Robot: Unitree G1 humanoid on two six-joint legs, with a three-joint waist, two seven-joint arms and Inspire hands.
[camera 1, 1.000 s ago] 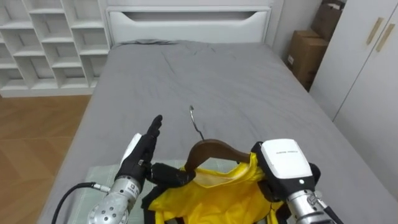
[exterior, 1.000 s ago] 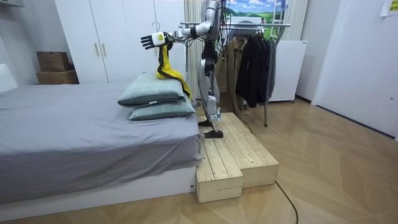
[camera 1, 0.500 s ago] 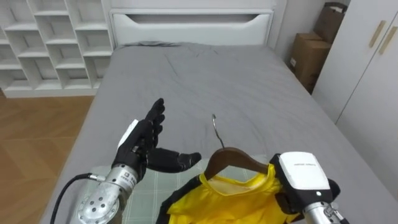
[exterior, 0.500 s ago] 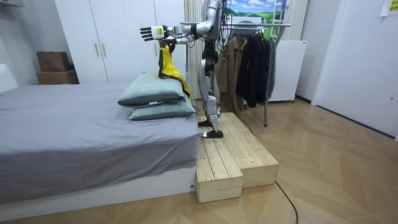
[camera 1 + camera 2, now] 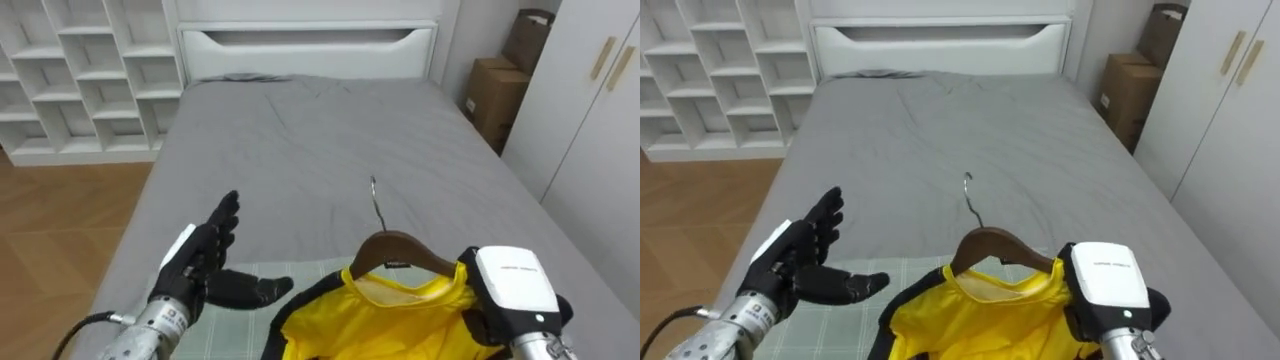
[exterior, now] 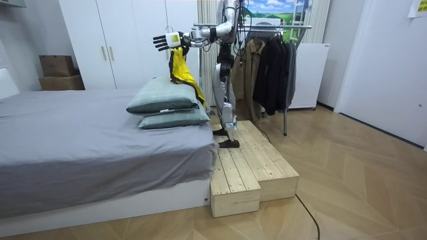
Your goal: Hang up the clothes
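A yellow garment (image 5: 400, 315) hangs on a brown wooden hanger (image 5: 400, 250) whose metal hook (image 5: 375, 200) points up. My right hand (image 5: 515, 295) at the lower right is shut on the hanger's right end and holds it in the air. Left of the garment and apart from it, my left hand (image 5: 205, 265) stands open with fingers spread. In the room view the garment (image 6: 180, 70) dangles above two pillows (image 6: 163, 97), and I stand on a wooden platform (image 6: 247, 167) beside the bed.
A grey bed (image 5: 300, 140) stretches ahead to a white headboard (image 5: 305, 45). White shelves (image 5: 80, 70) stand at the far left, cardboard boxes (image 5: 500, 90) and wardrobe doors (image 5: 600, 100) at the right. Behind me is a clothes rack (image 6: 270, 60) with dark coats.
My left hand has come off the garment's front and drawn away to the left, fingers spread. The hanger with the garment has shifted right with my right hand.
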